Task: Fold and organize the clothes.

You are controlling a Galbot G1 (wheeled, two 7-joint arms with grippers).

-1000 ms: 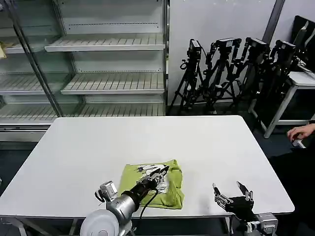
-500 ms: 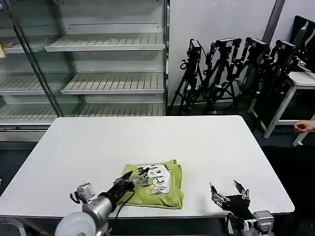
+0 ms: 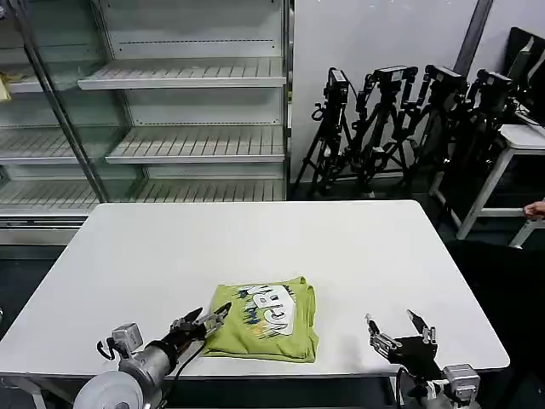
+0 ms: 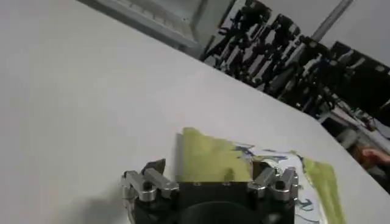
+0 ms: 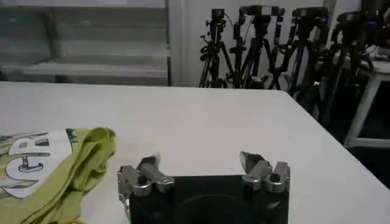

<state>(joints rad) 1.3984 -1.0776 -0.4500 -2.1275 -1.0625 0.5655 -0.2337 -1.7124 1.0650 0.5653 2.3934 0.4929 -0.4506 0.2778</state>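
Observation:
The clothes are one lime-green T-shirt, folded into a compact rectangle near the table's front edge, with a white and dark print showing on top. My left gripper is open just off the shirt's left edge, low over the table and holding nothing. In the left wrist view the T-shirt lies straight ahead of the left gripper. My right gripper stands open to the right of the shirt, well apart from it. In the right wrist view the right gripper is empty and the T-shirt lies off to one side.
The white table has bare surface behind and on both sides of the shirt. Beyond it stand glass-fronted shelves and a cluster of black tripods. Another table stands at the far right.
My left gripper has drawn back off the top of the shirt, leftward and toward the front edge, and now stands open beside it. The shirt stays folded. The right gripper has barely moved.

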